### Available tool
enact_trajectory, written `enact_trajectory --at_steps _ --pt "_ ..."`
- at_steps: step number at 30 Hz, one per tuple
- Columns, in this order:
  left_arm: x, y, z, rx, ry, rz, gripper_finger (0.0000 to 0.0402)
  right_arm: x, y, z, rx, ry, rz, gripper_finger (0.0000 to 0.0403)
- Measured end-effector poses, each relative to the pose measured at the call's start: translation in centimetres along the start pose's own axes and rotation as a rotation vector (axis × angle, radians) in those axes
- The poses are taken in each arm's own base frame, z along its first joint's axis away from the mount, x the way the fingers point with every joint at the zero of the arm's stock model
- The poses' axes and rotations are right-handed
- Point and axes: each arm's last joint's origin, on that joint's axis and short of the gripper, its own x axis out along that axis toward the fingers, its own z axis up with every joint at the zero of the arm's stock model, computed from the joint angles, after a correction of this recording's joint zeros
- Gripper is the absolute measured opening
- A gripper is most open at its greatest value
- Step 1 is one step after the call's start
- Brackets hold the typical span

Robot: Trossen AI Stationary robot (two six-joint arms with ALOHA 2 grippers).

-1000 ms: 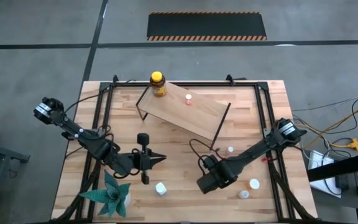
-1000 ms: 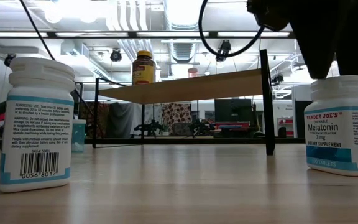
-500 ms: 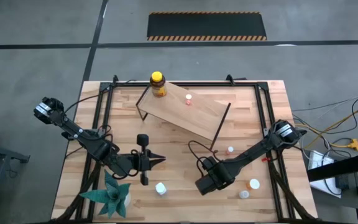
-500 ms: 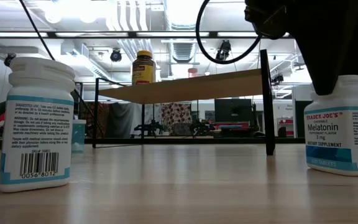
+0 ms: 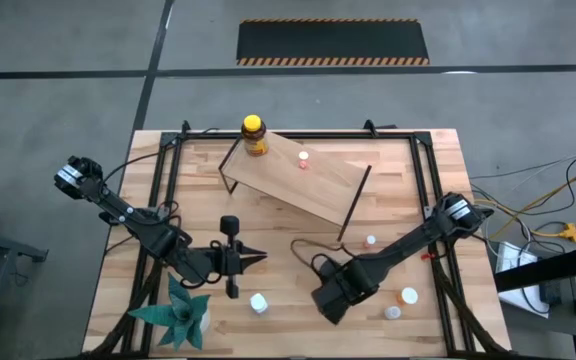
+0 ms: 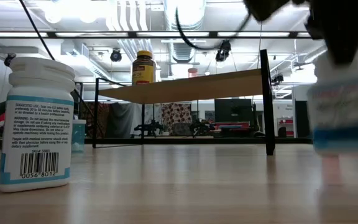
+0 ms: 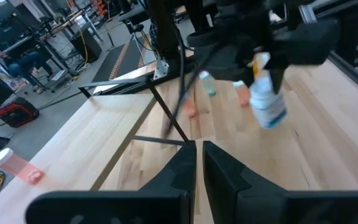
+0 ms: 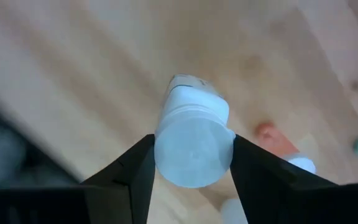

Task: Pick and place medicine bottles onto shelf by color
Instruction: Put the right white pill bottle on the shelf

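My right gripper (image 5: 330, 300) hangs over the near right of the table, shut on a small white-capped medicine bottle (image 7: 267, 102) with a blue-banded label. A second white bottle (image 5: 258, 303) stands on its base near the front edge. The shelf (image 5: 298, 180), a light board on thin black legs, stands at the far middle. It carries an amber bottle with a yellow cap (image 5: 254, 135) and a tiny pink one (image 5: 303, 158) with a white cap. My left gripper (image 5: 250, 258) waits shut at mid-left, pointing toward the right arm. My right gripper pinches the bottle's white cap (image 8: 166, 155) between its two fingers (image 8: 253, 165). They come from above and point down. The bottle hangs below them, slightly tilted, with its base clear of the tabletop (image 6: 344, 146).
A green paper plant (image 5: 178, 312) stands at the near left corner. Three small bottles (image 5: 370, 240), (image 5: 409, 296), (image 5: 393, 312) stand on the table right of my right gripper. Black frame rails run along both table sides.
My right gripper has rolled about its pointing line over the white-capped bottle. It has taken hold of the cap and raised the bottle off the table, where it stood upright half a second ago. It now hangs clear.
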Motion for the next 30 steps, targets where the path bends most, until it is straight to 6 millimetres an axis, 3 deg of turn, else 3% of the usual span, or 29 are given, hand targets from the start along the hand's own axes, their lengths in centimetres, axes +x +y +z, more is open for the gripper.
enact_trajectory --at_steps 7,17,24,30 --pt "0.0 0.0 0.4 -0.021 -0.032 0.003 0.0011 -5.1 1.8 0.1 -0.366 -0.051 0.14 0.0174" --pt "0.0 0.1 0.6 -0.043 -0.051 0.005 0.0011 -12.6 -0.7 1.7 -0.527 -0.325 -0.097 0.0174" --pt "0.0 0.1 0.6 -0.044 -0.051 0.005 0.0011 -15.2 -3.4 5.4 -0.57 -0.397 -0.153 0.0173" --pt "0.0 0.1 0.6 -0.045 -0.052 0.005 0.0011 -16.5 -7.2 10.0 -0.579 -0.397 -0.188 0.0168"
